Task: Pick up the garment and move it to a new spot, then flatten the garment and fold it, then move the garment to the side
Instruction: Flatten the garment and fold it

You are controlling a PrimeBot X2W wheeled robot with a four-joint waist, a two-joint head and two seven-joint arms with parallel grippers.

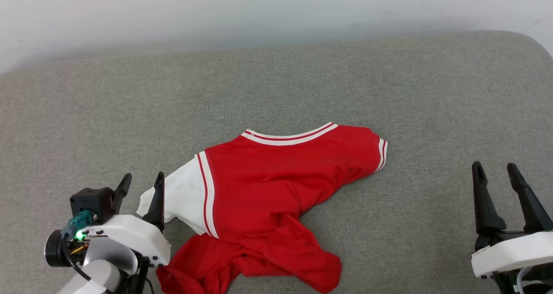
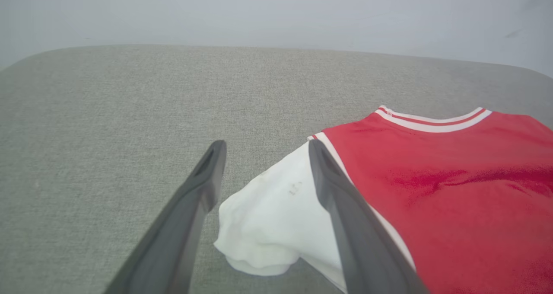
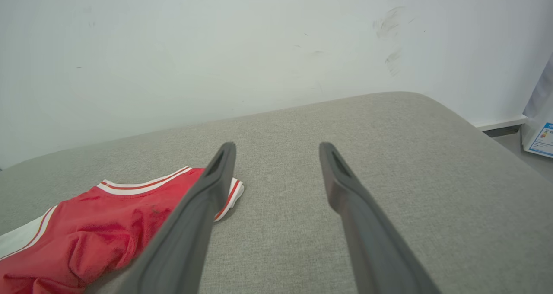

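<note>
The garment (image 1: 263, 186), a red shirt with a white sleeve and red-and-white striped trim, lies partly spread on the grey cushion, its lower part bunched near the front edge. My left gripper (image 1: 142, 182) stands open at the white sleeve's left end; in the left wrist view the left gripper (image 2: 263, 149) has the sleeve (image 2: 268, 216) lying between its fingers, not pinched. My right gripper (image 1: 497, 169) is open at the lower right, well right of the shirt; the right gripper (image 3: 276, 149) has nothing between its fingers, with the garment (image 3: 99, 225) to its left.
The grey fabric cushion (image 1: 276, 91) runs back to a white wall (image 1: 259, 8). Its rounded right corner (image 3: 432, 108) drops off to the floor, where a white box (image 3: 540, 129) stands.
</note>
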